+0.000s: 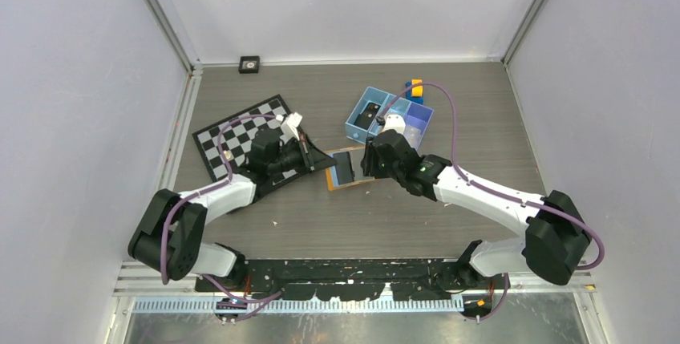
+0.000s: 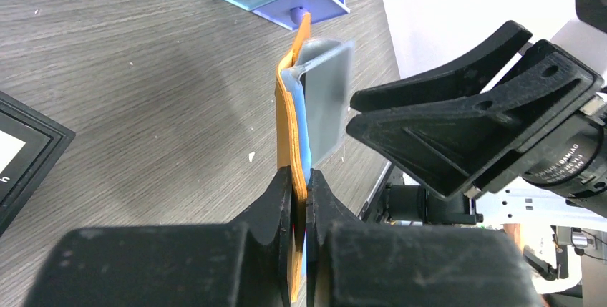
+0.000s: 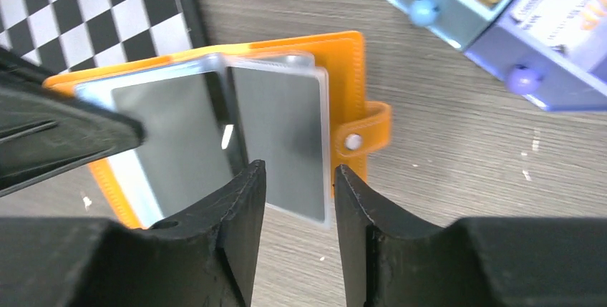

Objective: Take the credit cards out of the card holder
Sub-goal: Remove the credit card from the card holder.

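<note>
Found the left gripper (image 2: 300, 178) pressed fully together on the near edge of the card holder (image 2: 288, 121), with orange cover and a blue inner leaf pinched between the fingers (image 2: 275, 203) and the wallet seen edge-on, running straight away from those tips. Found the right gripper (image 3: 299, 178) parted to a moderate gap and gripping nothing, with its fingers (image 3: 243, 207) just short of the near edge of one greyish clear sleeve (image 3: 280, 135); could not tell whether touching. Judged that sleeve to be what the coming move turned on: dead ahead of the right tips, long side pointing away from them, flat face turned toward the wrist. Made the right arm the nearer one to the fanned sleeves, and the left the anchor. Could not tell whether a card sat inside. Beyond the sleeve, noted the closing tab (image 3: 365, 132) slightly right of the fingers, then farther off the blue tray (image 3: 458, 6) to the upper right and the checkered board (image 3: 93, 13) to the upper left.
</note>
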Robot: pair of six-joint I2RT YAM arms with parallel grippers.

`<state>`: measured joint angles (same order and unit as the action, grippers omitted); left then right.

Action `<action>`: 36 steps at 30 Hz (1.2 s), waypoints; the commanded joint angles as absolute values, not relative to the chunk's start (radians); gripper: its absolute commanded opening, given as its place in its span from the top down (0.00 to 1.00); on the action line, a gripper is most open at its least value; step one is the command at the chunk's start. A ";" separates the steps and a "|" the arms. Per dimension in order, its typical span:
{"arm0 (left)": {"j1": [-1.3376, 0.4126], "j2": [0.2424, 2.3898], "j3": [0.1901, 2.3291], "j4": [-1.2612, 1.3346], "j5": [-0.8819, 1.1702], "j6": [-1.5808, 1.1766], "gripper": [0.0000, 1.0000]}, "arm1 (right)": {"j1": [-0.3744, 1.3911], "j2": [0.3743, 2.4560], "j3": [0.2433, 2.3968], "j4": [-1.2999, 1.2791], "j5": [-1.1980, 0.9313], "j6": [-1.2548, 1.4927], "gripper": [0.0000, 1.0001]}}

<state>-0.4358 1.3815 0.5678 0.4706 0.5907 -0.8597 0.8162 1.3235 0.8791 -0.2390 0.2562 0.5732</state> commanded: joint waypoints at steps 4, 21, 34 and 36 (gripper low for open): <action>-0.425 1.334 0.572 0.484 0.598 -0.856 1.00 | 0.816 1.183 0.873 -0.218 0.390 0.579 0.50; -0.422 1.406 0.516 0.922 0.770 -1.108 1.00 | 0.637 1.168 0.749 0.122 -0.289 0.672 0.54; -0.414 1.332 0.507 1.033 0.827 -1.196 1.00 | 0.507 1.260 0.672 0.424 -0.578 0.893 0.60; -0.413 1.319 0.505 1.041 0.830 -1.198 1.00 | 0.497 1.265 0.657 0.482 -0.610 0.927 0.61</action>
